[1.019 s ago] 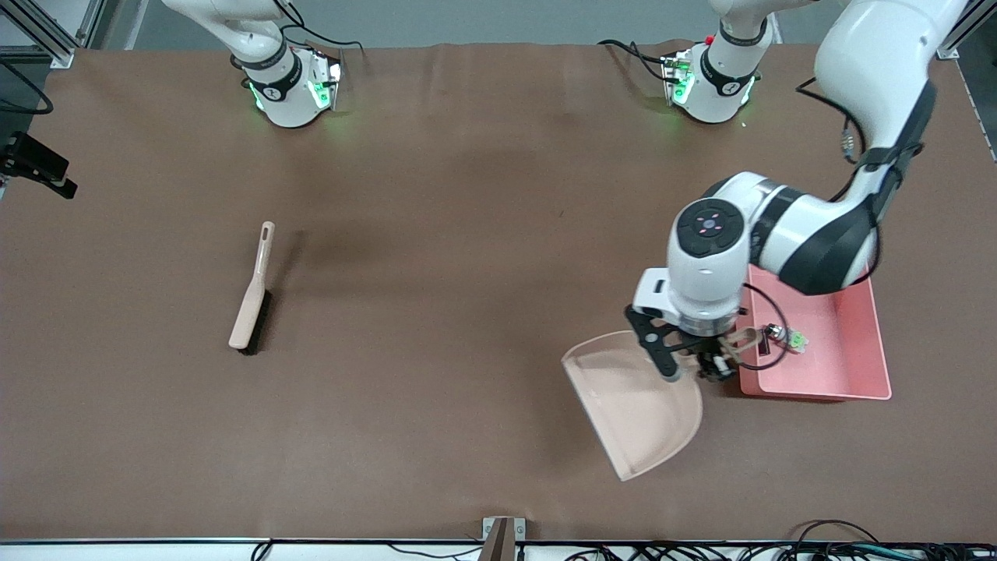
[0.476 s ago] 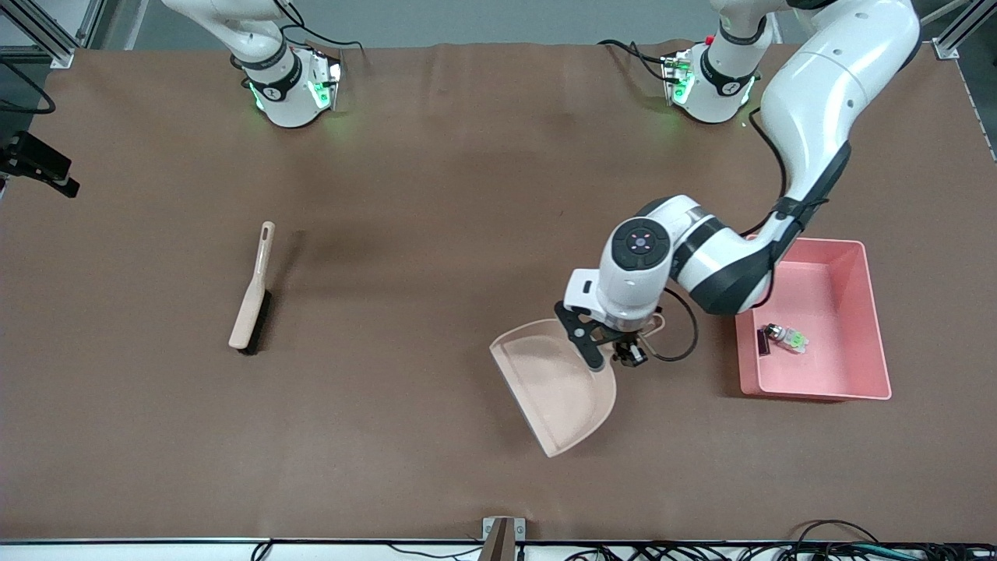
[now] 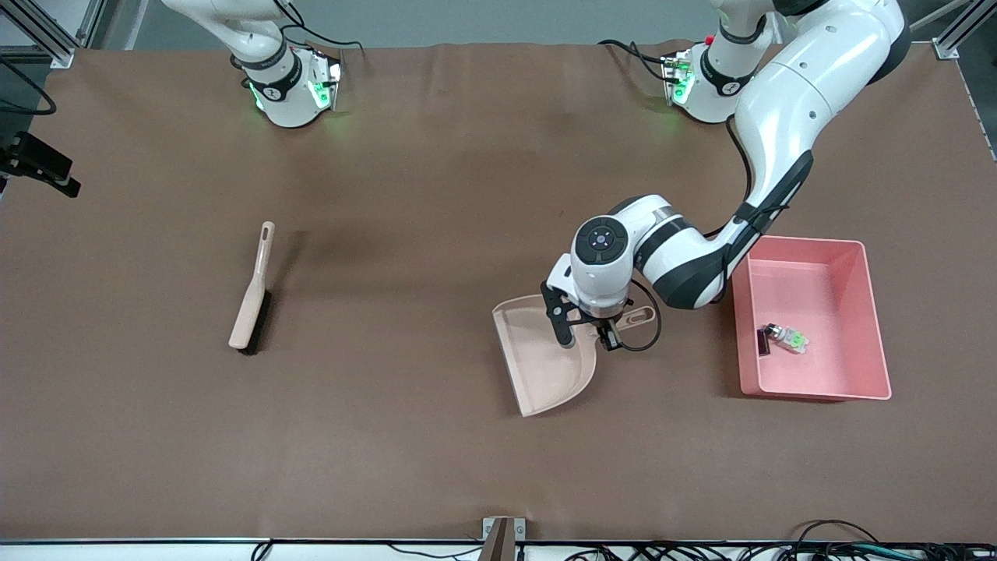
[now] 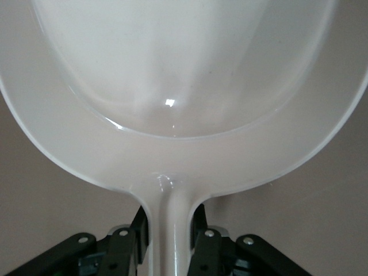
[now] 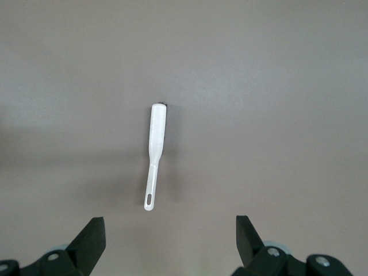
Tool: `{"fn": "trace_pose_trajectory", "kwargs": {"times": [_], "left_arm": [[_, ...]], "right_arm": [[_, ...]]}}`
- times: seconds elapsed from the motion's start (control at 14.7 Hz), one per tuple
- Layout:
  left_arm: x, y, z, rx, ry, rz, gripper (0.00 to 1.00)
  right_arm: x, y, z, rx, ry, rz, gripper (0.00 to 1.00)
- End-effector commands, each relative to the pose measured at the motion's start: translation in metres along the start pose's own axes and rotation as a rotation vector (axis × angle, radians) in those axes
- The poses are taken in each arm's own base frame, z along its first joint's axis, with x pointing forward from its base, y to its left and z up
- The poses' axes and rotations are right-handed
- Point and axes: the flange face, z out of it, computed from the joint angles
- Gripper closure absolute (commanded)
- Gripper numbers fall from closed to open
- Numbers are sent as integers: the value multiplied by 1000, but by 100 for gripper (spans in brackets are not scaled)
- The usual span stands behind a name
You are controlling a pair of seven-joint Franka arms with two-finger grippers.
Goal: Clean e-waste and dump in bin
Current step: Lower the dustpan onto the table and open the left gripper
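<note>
The e-waste lies in the pink bin (image 3: 855,319): a white component with green marks (image 3: 790,338) and, beside it, a dark maroon block (image 3: 764,343). My left gripper (image 3: 601,333) is shut on the handle of the beige dustpan (image 3: 539,362). It holds the empty pan low over the table, beside the bin toward the right arm's end. In the left wrist view the pan (image 4: 184,86) fills the picture, with the left gripper (image 4: 171,241) clamped on its handle. My right gripper (image 5: 169,230) is open and empty, high over the brush (image 5: 155,146).
The beige brush with dark bristles (image 3: 251,300) lies on the brown table toward the right arm's end. A small clamp (image 3: 502,536) sits at the table's front edge. The right arm waits, rising out of the front view.
My left gripper has carried the dustpan away from the bin toward the table's middle and turned it. The e-waste stays in the bin. The right arm has not moved.
</note>
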Motion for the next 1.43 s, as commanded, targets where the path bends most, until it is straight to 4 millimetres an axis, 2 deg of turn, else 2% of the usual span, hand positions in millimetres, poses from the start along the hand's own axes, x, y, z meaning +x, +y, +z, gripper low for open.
{"fn": "trace_pose_trajectory", "kwargs": {"times": [0.0,0.14,0.27,0.61,0.95,1.09,1.36], "left_arm": [[-21,25,-13,32,-12,64,90],[-36,35,-5,45,25,94,90],[-50,40,11,79,60,133,90],[-47,49,20,74,73,171,90],[-51,47,25,67,59,286,89],[-52,46,26,63,59,279,89],[-63,47,32,21,-31,252,89]], "right_arm": [[-3,5,1,-9,-8,3,0],[-4,17,1,-10,-4,26,0],[-4,17,1,-10,-3,25,0],[-3,9,0,-10,-2,11,0],[-6,2,0,-7,-17,8,0],[-7,-8,-2,-7,-15,-7,0],[-8,-9,-3,-7,-15,-9,0]]}}
